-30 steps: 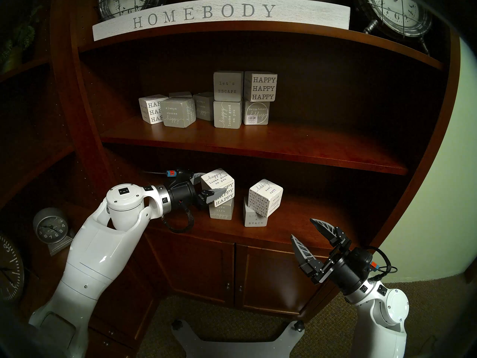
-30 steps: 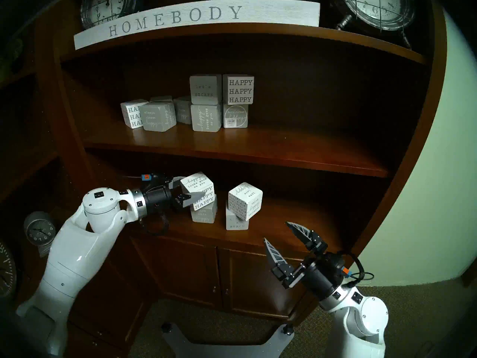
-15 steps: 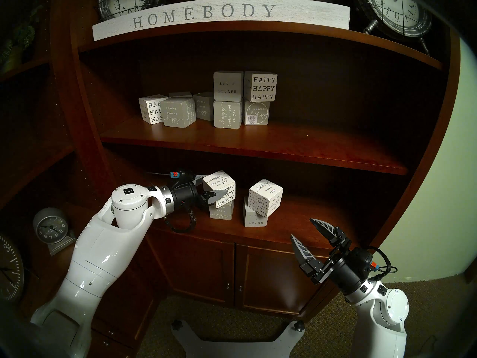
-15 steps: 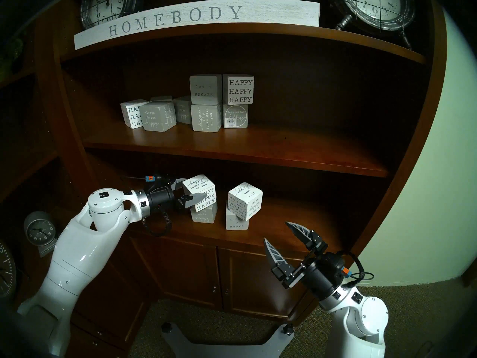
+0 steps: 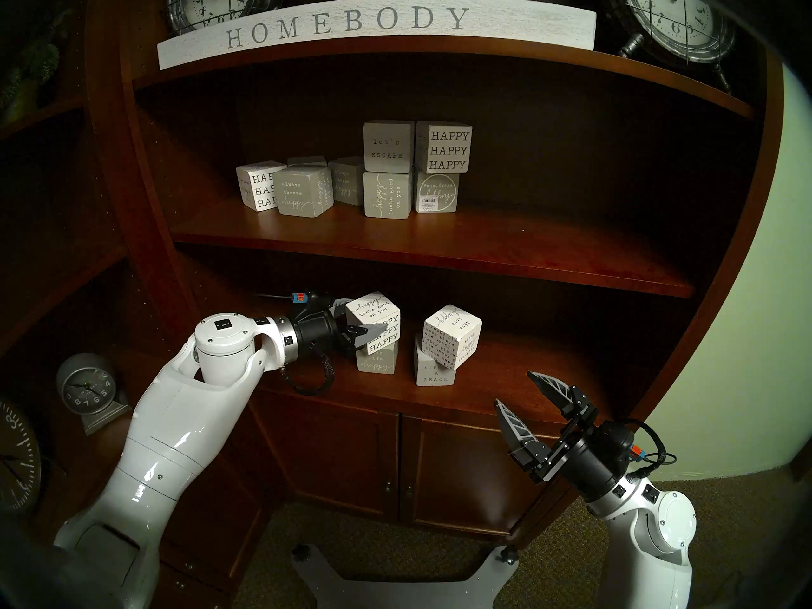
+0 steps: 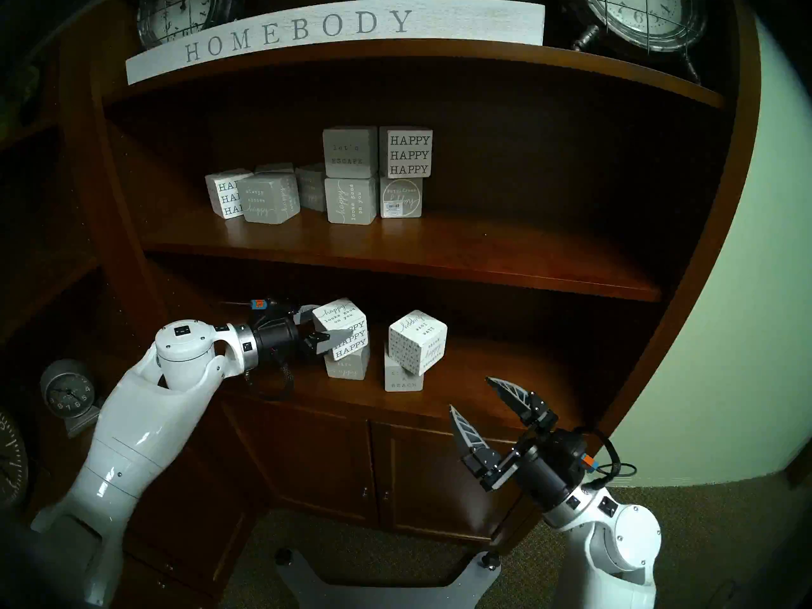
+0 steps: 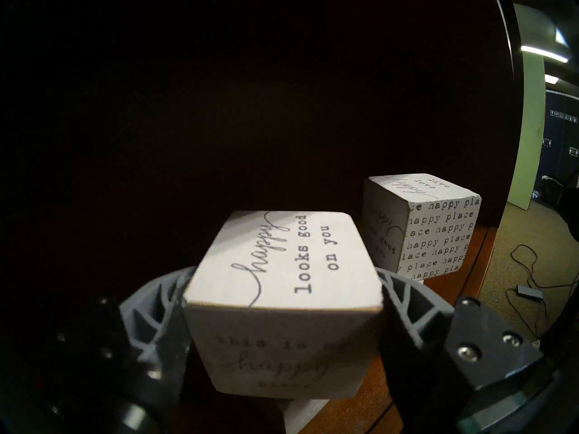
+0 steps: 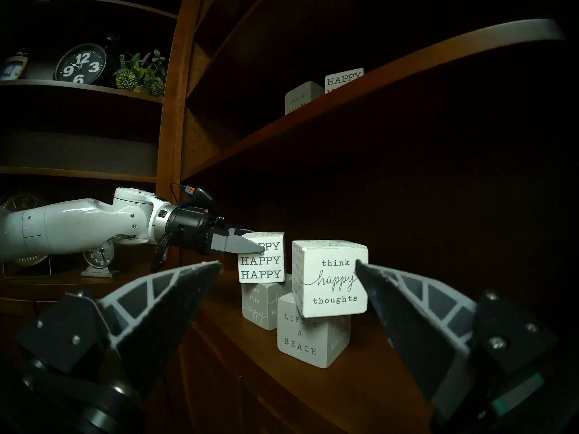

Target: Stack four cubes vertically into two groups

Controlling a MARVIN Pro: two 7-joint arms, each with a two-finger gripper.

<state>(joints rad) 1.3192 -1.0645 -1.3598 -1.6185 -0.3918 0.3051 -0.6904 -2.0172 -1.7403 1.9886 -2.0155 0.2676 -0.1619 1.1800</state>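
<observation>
On the lower shelf (image 5: 505, 375), my left gripper (image 5: 363, 316) is shut on the white "HAPPY HAPPY HAPPY" cube (image 5: 376, 314), gripping its sides (image 7: 282, 267). It holds the cube on or just above the grey "live life happy" cube (image 5: 377, 361), set slightly to the left; I cannot tell if they touch. To the right, the white "think happy thoughts" cube (image 8: 332, 280) rests turned and overhanging on the pale grey "LIFE'S A BEACH" cube (image 8: 307, 339). My right gripper (image 5: 515, 388) is open and empty in front of that stack.
The middle shelf board (image 5: 439, 252) hangs close above both stacks. It carries several other word cubes, including "let's ESCAPE" (image 5: 388, 146) and a second "HAPPY HAPPY HAPPY" cube (image 5: 444, 149). A small clock (image 5: 90, 390) stands to the left. Cabinet doors (image 5: 395, 467) are below.
My left arm has moved a little to the right and down with the white cube, bringing it nearer over the grey cube. The right arm and the right stack have not moved.
</observation>
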